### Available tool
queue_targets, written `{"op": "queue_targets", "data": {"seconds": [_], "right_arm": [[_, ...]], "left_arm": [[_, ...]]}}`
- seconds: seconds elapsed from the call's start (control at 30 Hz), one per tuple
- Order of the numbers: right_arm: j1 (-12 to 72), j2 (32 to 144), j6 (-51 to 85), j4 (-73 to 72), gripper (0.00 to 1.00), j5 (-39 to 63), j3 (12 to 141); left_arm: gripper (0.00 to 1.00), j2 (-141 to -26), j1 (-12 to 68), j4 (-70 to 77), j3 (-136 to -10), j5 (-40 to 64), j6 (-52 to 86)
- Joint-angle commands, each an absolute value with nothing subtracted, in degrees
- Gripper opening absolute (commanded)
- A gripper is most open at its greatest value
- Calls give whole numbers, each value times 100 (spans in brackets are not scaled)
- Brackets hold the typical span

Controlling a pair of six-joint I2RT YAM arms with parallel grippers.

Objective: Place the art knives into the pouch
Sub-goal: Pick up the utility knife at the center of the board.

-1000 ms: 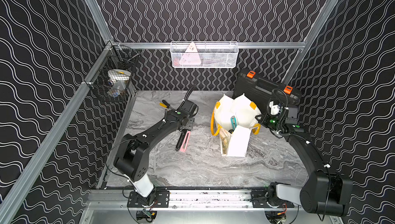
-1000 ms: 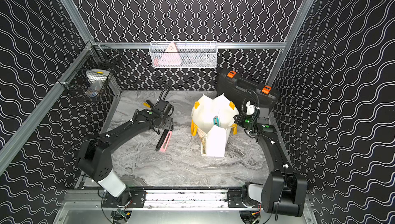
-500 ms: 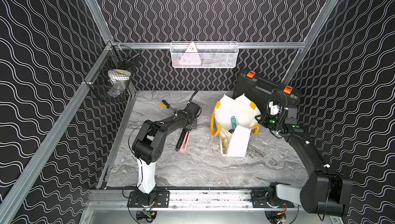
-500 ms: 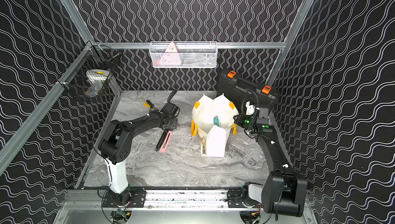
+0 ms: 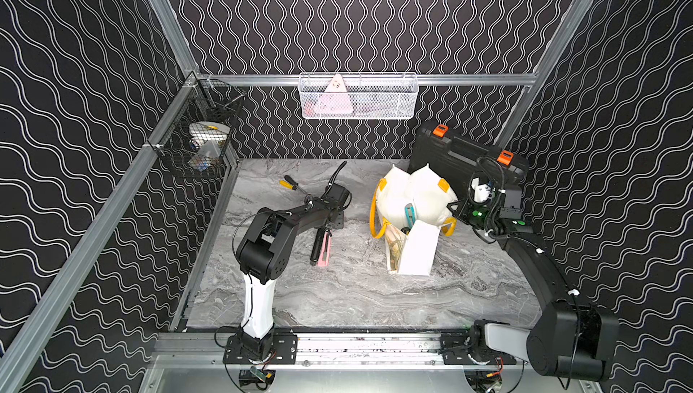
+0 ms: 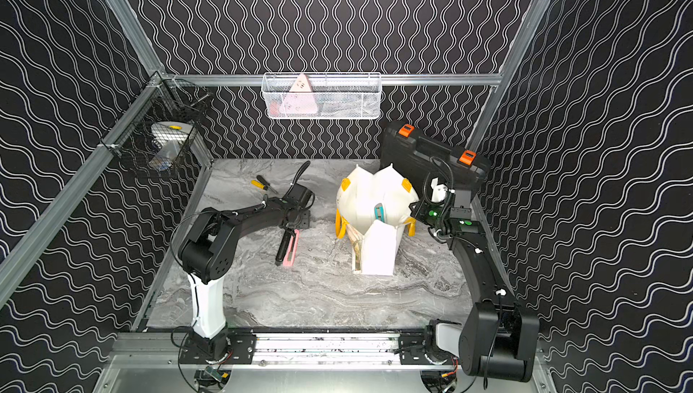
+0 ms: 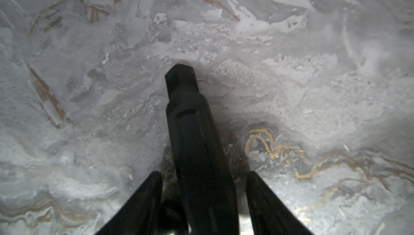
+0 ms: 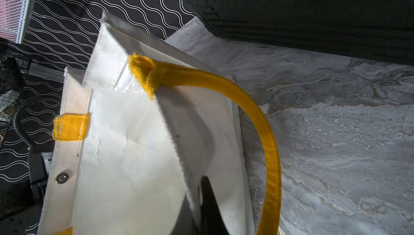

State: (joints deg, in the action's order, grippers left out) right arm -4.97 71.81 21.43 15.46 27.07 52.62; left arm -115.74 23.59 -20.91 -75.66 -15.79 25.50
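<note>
Left end effector point(image 7: 203, 174): low over the bench point(image 5: 356, 297), at the far end of the art knife point(image 5: 321, 248); jaws parted, one of the fingers point(image 7: 143, 200) on each side of the black body; the wrist view shows bare bench between each finger and the knife, so nothing is gripped.
Art knife: lies flat on the bench; black, with a pink strip along one side in both top views; left of the pouch point(image 5: 416, 248) and apart from it, outside it.
Right end effector point(image 5: 453, 210): at the right side of the pouch's mouth, just beside a yellow handle point(image 8: 268, 144); jaws closed, with the white cloth rim pinched between them in the wrist view.
Pouch: stands on the bench with its mouth spread open; white cloth, yellowish print on the face turned left; right of the bench's middle, just in front of the black hard case point(image 5: 450, 151).
Inside the pouch: a teal item point(image 5: 408, 213) pokes up at the mouth; what it is cannot be told.
Elsewhere: a yellow-handled screwdriver point(image 5: 288, 184) lies on the bench behind the left arm; a white wire basket point(image 5: 358, 96) hangs on the back rail; a black wire basket point(image 5: 195, 143) hangs on the left rail.
</note>
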Motion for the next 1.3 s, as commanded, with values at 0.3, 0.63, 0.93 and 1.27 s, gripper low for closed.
{"op": "queue_targets", "data": {"seconds": [0.3, 0.63, 0.93, 1.27], "right_arm": [[-494, 7150, 2074, 1477, 0, 2723, 5288], [-492, 7163, 2083, 1446, 0, 2733, 5282], [-475, 7165, 2072, 1473, 0, 2726, 5282], [-461, 7196, 2114, 1408, 0, 2803, 5278]], "left_arm": [[38, -11735, 2343, -2146, -7542, -1521, 2392], [29, -11593, 2364, -2289, -7542, -1641, 2220], [30, -10817, 2425, -2603, -7549, -1737, 2083], [31, -10073, 2851, -3091, -8102, -1899, 1955]]}}
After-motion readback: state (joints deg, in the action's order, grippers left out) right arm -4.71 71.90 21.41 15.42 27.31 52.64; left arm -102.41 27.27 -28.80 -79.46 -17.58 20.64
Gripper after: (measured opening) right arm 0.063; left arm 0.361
